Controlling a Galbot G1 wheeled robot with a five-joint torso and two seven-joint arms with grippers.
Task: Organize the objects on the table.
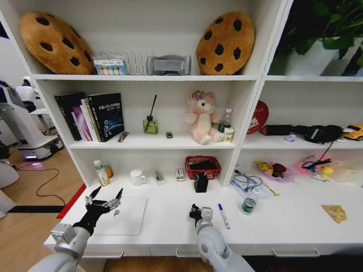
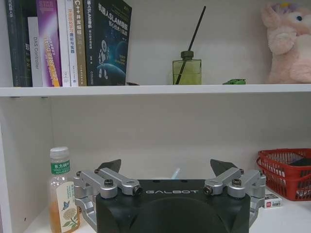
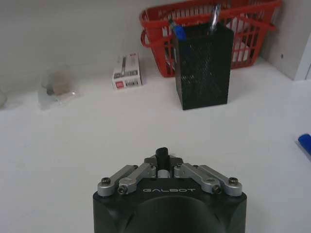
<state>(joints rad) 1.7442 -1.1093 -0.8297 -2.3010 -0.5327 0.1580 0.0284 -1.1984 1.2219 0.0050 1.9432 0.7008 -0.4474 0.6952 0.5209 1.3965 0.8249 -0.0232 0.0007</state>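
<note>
A closed silver laptop (image 1: pixel 122 218) lies on the left of the white table (image 1: pixel 176 224). My left gripper (image 1: pixel 104 199) hovers open over the laptop's far left corner; its fingers (image 2: pixel 109 167) are spread wide with nothing between them. My right gripper (image 1: pixel 198 213) is at the table's middle, shut on a thin marker pen (image 3: pixel 162 156) that stands upright between its fingers. A black pen holder (image 3: pixel 203 65) stands just beyond it with a blue-capped pen inside. Another marker (image 1: pixel 223 216) lies to the right, near a small green can (image 1: pixel 248 204). A tiny green gadget (image 1: pixel 169 135) sits on the middle shelf.
A red basket (image 1: pixel 202 166), a small box (image 3: pixel 127 71), a white mug (image 1: pixel 137 177) and a drink bottle (image 2: pixel 62 191) line the back of the table. Books (image 1: pixel 93 116), a diffuser bottle (image 2: pixel 187 70) and a pink plush bear (image 1: pixel 201 118) stand on the shelf above.
</note>
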